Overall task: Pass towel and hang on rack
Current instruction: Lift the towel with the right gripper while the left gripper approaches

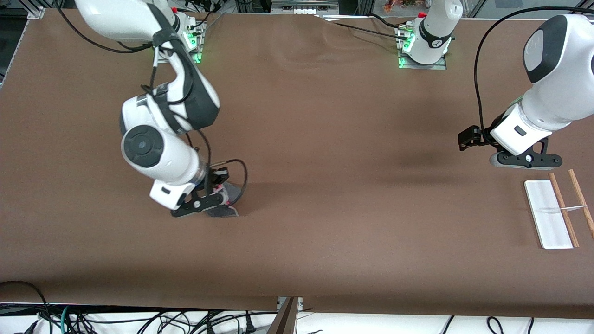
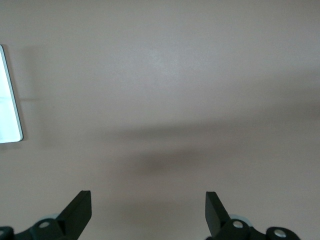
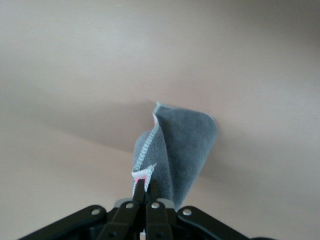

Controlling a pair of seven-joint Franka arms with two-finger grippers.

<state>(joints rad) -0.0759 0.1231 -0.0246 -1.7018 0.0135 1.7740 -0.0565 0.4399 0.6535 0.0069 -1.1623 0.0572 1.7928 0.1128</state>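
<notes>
The towel is pinched by one corner in the right gripper, whose fingers are closed tight on the light edging, as seen in the right wrist view. The cloth hangs below the gripper, folded lengthwise, its long axis running downward from the pinch; whether its lower end touches the counter cannot be told. This is at the right arm's end of the counter.

The left gripper is held wide and empty over bare counter at the left arm's end, just beside the rack, whose white base shows at the edge of the left wrist view. That arm waits.

The coming pass appears to turn on one relation: the towel lies well apart from the left gripper, toward the right arm's end, so the gap across the counter's middle probably has to be closed first. The rack is far nearer the left arm.
</notes>
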